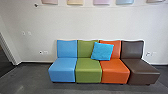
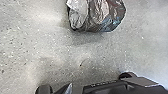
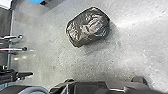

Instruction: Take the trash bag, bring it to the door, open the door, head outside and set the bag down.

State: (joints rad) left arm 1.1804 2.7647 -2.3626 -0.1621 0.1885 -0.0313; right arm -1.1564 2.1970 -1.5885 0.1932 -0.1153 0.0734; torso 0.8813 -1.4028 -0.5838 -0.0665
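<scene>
Reaching the bag is prob. the step now. Head view: a row of four padded seats in blue, green, orange & dark brown (image 1: 88,70) stands by the white wall (image 1: 75,27), w/ a bright blue square cushion (image 1: 102,51) on it, so creep fwd. & stop short of it.

L wrist view: the squat, crumpled dark plastic trash bag (image 2: 100,16) sits on the speckled grey floor (image 2: 37,45), apart from the robot's dark base (image 2: 107,87). Best: come down slowly, bunch plenty of film, test-lift before full wt. L gripper wide or narrow? Can't tell.

R wrist view: bag on floor, rounded & full-looking, shiny brown-black w/ pale, silvery creases & a bluish glint; thin film may tear. Knot: can't make out. R gripper's state: can't tell either.
</scene>
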